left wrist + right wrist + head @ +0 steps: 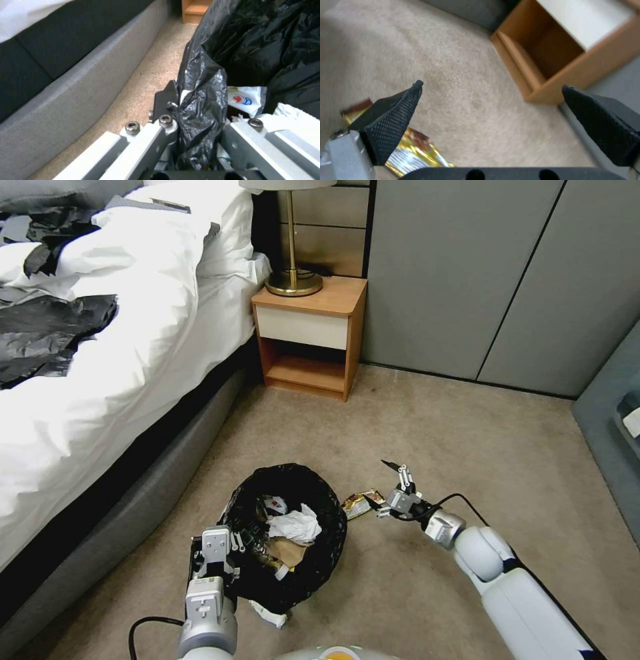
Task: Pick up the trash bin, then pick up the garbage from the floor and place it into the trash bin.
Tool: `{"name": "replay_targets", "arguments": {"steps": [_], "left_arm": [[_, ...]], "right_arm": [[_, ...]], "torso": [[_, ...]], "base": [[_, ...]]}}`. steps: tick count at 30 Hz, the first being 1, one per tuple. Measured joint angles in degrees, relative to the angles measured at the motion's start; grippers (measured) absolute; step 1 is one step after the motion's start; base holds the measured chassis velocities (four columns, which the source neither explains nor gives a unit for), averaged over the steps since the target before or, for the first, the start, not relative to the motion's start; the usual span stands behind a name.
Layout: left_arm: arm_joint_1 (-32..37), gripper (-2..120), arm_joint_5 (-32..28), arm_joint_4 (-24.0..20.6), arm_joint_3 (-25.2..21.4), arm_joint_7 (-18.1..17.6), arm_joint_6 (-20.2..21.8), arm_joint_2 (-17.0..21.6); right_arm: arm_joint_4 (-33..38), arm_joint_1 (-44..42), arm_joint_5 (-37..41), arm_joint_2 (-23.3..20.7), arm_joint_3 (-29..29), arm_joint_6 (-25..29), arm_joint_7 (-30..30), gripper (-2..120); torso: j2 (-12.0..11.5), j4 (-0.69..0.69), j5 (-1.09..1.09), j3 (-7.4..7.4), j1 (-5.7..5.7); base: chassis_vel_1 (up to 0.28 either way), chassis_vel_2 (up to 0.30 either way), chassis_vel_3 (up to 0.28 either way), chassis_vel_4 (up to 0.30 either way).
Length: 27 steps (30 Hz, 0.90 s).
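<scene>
Left gripper (196, 130) clenched on bag-lined rim of trash bin (287, 533), near bed (100, 380); right gripper (398, 480) spread wide, empty, just right of gold snack wrapper (360, 505) on carpet (433, 427) beside bin

We see beige carpet floor (413, 433) across the room. On it, w/ its frame running along the left, a bed (100, 380) w/ grey upholstered base. A wooden nightstand (310, 337) stands on the carpet at the bed's head end, against the wall. Nearer us, a gold-yellow snack wrapper (360, 505) lies flat on the floor, just beside the black-lined trash bin (313, 567), on its right. A white crumpled scrap (272, 616) lies on the carpet at the bin's near edge, touching the liner. We can't tell if the bin itself rests on the floor.
</scene>
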Motion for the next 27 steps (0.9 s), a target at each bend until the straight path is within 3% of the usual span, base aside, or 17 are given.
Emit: {"name": "replay_targets", "arguments": {"steps": [3,15,20,23,27], "left_arm": [[-0.1,3,0.0,0.2,0.0,0.0,0.0,0.0],[0.0,3,0.0,0.3,-0.1,0.0,0.0,0.0],[-0.1,3,0.0,0.6,0.1,0.0,0.0,0.0],[-0.2,3,0.2,0.9,0.4,0.0,0.0,-0.1],[-0.1,3,0.4,1.0,0.6,0.0,0.0,-0.1]], "right_arm": [[-1.7,0.7,5.3,2.3,-1.0,-3.2,1.4,100],[-11.2,3.6,8.1,9.3,-2.4,-5.0,3.1,100],[-8.7,1.8,18.7,11.4,-4.2,-11.5,10.2,100],[-4.9,0.2,26.5,13.1,-6.5,-17.9,18.3,100],[-3.6,-0.4,29.8,14.2,-8.2,-22.5,23.6,100]], "torso": [[0.0,0.00,0.00,0.00,0.00],[0.0,0.00,0.01,0.00,0.00],[0.0,0.00,0.00,0.00,0.00],[0.0,0.00,0.01,-0.01,0.00],[0.0,0.00,0.00,-0.01,0.00]], "base": [[0.000,0.000,0.000,0.000],[0.000,0.000,0.000,0.000],[0.000,0.000,0.000,0.000],[0.000,0.000,0.000,0.000],[0.000,0.000,0.000,0.000]]}}
